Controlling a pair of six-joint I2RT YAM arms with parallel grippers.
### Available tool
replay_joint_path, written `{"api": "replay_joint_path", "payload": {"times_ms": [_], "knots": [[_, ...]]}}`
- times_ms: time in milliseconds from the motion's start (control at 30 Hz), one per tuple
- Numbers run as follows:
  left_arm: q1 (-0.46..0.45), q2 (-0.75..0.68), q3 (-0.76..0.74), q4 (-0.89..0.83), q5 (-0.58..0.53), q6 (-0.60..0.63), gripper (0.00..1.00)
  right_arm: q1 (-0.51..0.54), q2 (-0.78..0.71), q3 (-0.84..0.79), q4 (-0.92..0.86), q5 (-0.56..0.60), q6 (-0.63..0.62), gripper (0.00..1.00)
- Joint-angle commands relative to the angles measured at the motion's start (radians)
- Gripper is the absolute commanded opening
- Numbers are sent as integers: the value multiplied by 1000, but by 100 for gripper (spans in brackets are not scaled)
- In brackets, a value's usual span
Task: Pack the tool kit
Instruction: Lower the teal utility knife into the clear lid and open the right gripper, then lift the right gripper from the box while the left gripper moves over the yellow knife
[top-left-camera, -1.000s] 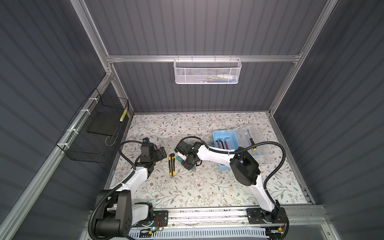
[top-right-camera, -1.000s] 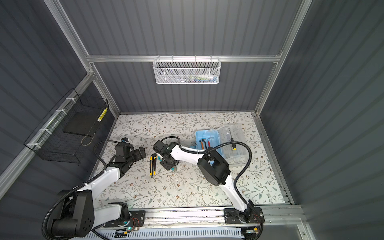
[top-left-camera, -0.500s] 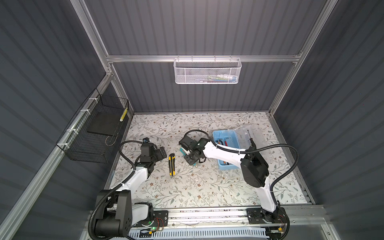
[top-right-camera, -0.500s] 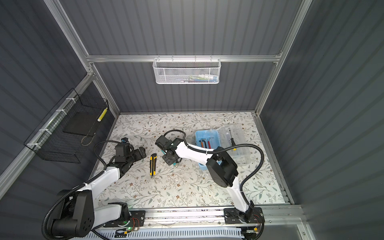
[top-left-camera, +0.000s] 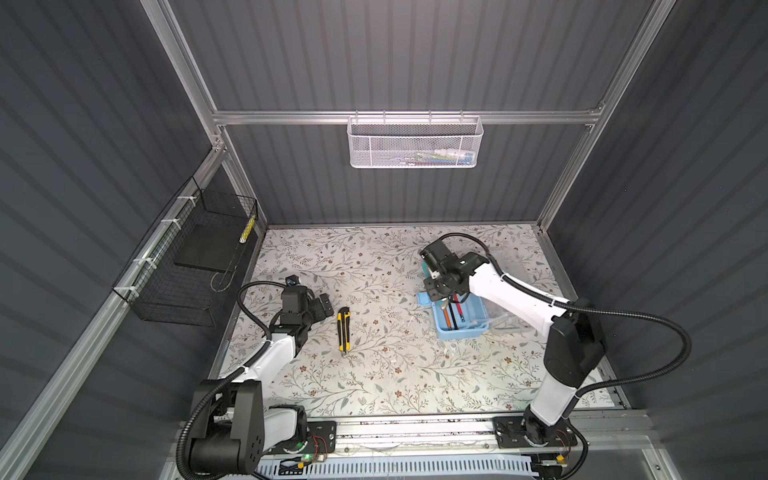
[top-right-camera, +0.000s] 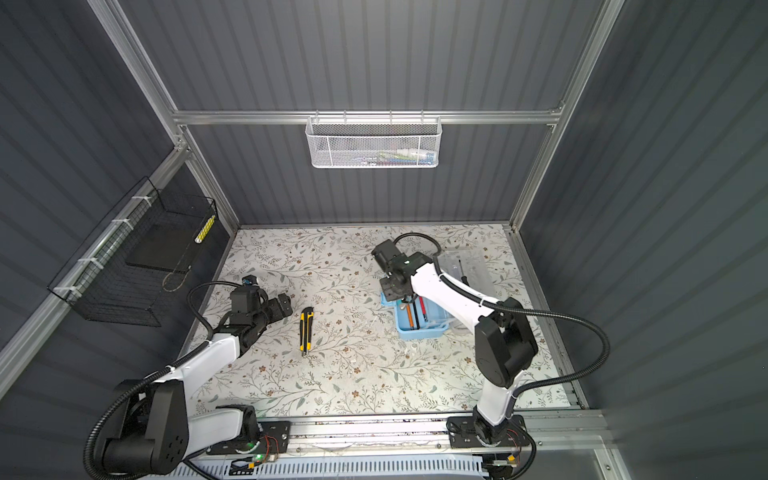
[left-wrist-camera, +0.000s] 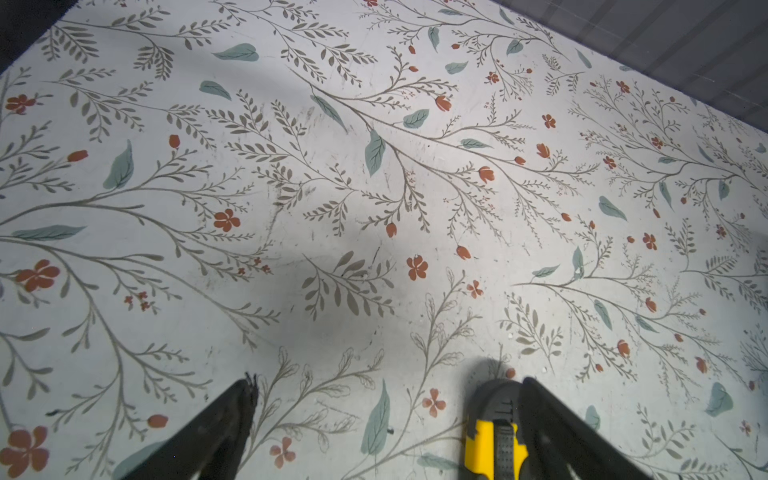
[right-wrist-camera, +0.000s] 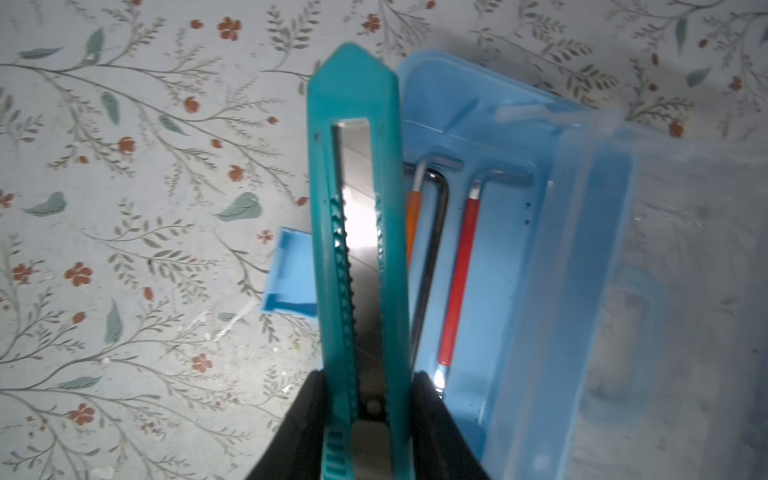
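Observation:
The tool kit (top-left-camera: 471, 324) (top-right-camera: 432, 328) (right-wrist-camera: 498, 257) is a light-blue box lying open on the floral mat, its clear lid (right-wrist-camera: 673, 291) folded back. Inside lie orange (right-wrist-camera: 413, 216), black and red (right-wrist-camera: 459, 282) hex keys. My right gripper (top-left-camera: 442, 291) (top-right-camera: 397, 291) (right-wrist-camera: 368, 382) is shut on a teal utility knife (right-wrist-camera: 357, 208), held over the box's edge by the blue latch (right-wrist-camera: 291, 274). My left gripper (top-left-camera: 324, 305) (top-right-camera: 282, 305) (left-wrist-camera: 388, 382) stands open beside the far end of a yellow-black utility knife (top-left-camera: 343, 330) (top-right-camera: 306, 330) (left-wrist-camera: 494, 432) on the mat.
A white mesh basket (top-left-camera: 415, 143) hangs on the back wall with small items in it. A black wire basket (top-left-camera: 187, 266) hangs on the left wall. A dark screwdriver (top-right-camera: 461, 270) lies on the clear lid behind the right arm.
My right gripper has carried the teal knife from the middle of the mat rightward to the tool kit. The left arm and the yellow-black knife have not moved.

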Motion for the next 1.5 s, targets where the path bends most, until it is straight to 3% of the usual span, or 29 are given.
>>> {"api": "replay_joint_path", "payload": {"times_ms": [0,267,533,700,1000,1133,1233,1367,1467], "knots": [[7,-4,11,-11,11,1,100,-55,-45,-49,-25,39,-34,20],[6,-2,10,-9,14,1,100,-161,-74,-109,-24,96,-66,19],[6,1,13,-11,16,3,100,-209,-58,-134,-3,72,-67,20],[6,0,13,-9,16,3,100,-209,-55,-147,0,68,-50,34],[6,0,14,-12,21,5,100,-208,-58,-146,7,68,-47,43],[6,-29,8,-35,53,-7,100,-208,-62,-115,-28,84,-71,49],[6,-48,74,-158,106,-33,100,-196,-102,-98,-47,76,-74,51],[2,-109,43,-187,270,-145,100,-160,-200,-129,40,-47,-64,53],[-15,-177,8,-219,289,-209,100,-123,-232,-138,96,-110,-50,54]]}}
